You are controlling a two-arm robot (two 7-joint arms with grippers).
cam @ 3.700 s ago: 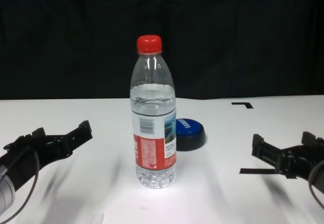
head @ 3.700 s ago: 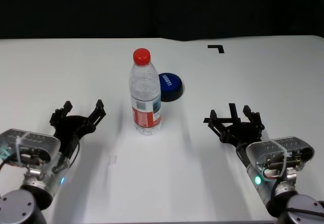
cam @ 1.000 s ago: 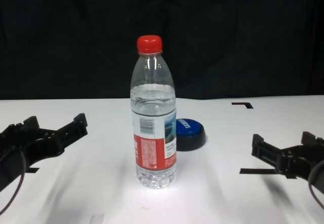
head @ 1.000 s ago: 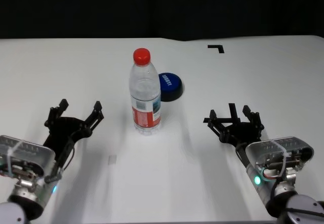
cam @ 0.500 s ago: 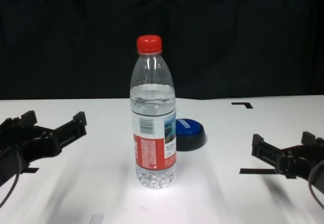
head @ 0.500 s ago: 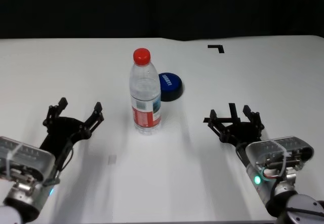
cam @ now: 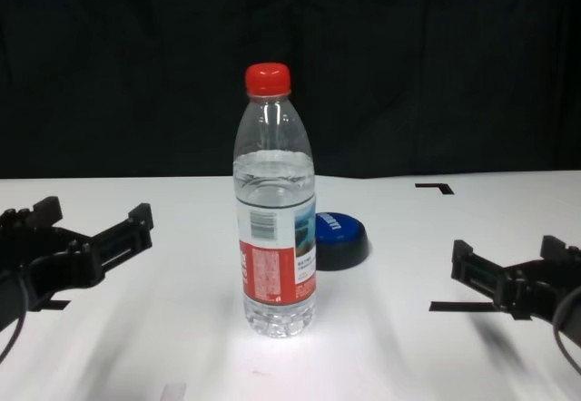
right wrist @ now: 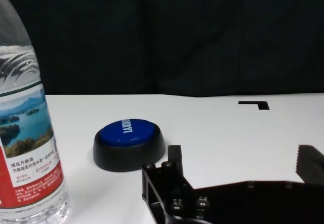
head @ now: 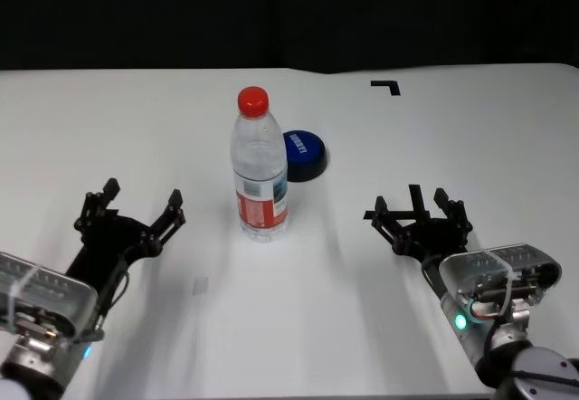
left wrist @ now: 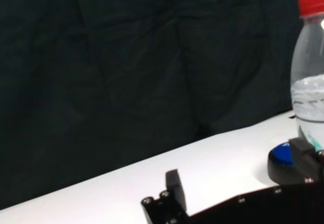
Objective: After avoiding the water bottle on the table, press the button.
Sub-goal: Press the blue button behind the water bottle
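Note:
The water bottle (head: 261, 169), clear with a red cap and red-and-white label, stands upright mid-table (head: 298, 309). The blue button (head: 303, 153) sits just behind it to the right, apart from it. Both show in the chest view: the bottle (cam: 278, 210), the button (cam: 339, 238). My left gripper (head: 143, 203) is open and empty, near left of the bottle. My right gripper (head: 416, 208) is open and empty, near right of it. The right wrist view shows the button (right wrist: 127, 142) beside the bottle (right wrist: 25, 148).
A black tape corner mark (head: 387, 84) lies at the far right of the table. A black tape line (cam: 449, 307) lies under my right gripper. A dark curtain backs the table's far edge.
My left gripper has drawn back toward me and slightly left, still open. The right gripper, bottle and button have not moved.

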